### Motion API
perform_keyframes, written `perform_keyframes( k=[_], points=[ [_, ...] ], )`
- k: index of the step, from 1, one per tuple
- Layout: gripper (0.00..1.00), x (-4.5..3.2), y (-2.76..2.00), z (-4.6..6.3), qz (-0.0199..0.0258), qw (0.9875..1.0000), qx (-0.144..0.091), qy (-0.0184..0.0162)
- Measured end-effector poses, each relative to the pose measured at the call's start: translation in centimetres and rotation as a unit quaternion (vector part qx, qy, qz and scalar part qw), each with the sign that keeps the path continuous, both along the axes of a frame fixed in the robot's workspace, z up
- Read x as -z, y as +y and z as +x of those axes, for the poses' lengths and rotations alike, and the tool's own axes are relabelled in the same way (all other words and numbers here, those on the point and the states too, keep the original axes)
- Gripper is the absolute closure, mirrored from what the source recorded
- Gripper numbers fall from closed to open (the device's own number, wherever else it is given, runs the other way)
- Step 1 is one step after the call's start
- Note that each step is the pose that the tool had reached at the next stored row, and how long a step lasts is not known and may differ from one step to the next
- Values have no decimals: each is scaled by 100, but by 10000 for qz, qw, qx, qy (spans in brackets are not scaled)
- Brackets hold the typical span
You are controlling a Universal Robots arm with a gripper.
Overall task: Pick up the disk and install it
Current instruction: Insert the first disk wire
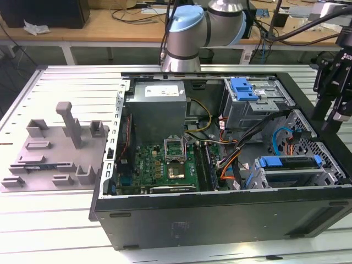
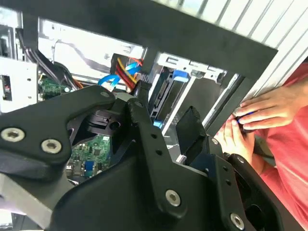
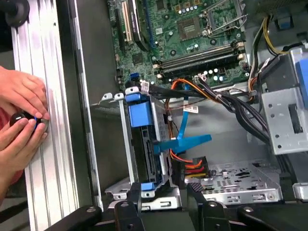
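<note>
The disk (image 1: 291, 173) stands on edge in the drive cage in the lower right of the exterior view, inside the open case (image 1: 220, 214) on the desk (image 1: 66, 77). Its blue rails sit between the cage walls, so it looks slotted in rather than waiting to be picked up. Whether it is pushed fully home, I cannot tell.

The end effector (image 1: 334, 113) hangs just above that corner, at the exterior view's right edge. In the first wrist view the end effector (image 3: 163, 197) has its fingers spread with nothing between them, and it hovers over the case's black edge beside the disk (image 3: 147, 154) without touching it.

A person's hands (image 3: 19, 120) rest on a small black device on the desk beside the case.
</note>
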State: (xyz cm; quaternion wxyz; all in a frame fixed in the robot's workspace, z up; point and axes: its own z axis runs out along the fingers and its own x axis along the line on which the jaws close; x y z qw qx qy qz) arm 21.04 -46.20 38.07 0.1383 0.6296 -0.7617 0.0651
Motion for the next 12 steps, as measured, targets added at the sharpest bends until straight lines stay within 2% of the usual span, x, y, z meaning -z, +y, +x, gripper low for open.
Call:
perform_keyframes(
  k=[1, 2, 3, 4, 5, 6, 7, 12],
  points=[
    [49, 10, 8, 6, -52, 10000, 16, 2],
    [49, 17, 25, 7, -160, 9999, 20, 5],
    [49, 26, 52, 7, -297, 9996, 20, 6],
    [49, 37, 99, -5, -407, 9992, 22, 5],
    [49, 44, 127, -22, -445, 9990, 21, 4],
    [49, 49, 153, -44, -462, 9989, 21, 1],
    [49, 59, 180, -67, -465, 9989, 21, -6],
    [49, 127, 236, -79, -467, 9989, 22, -14]
  ],
)
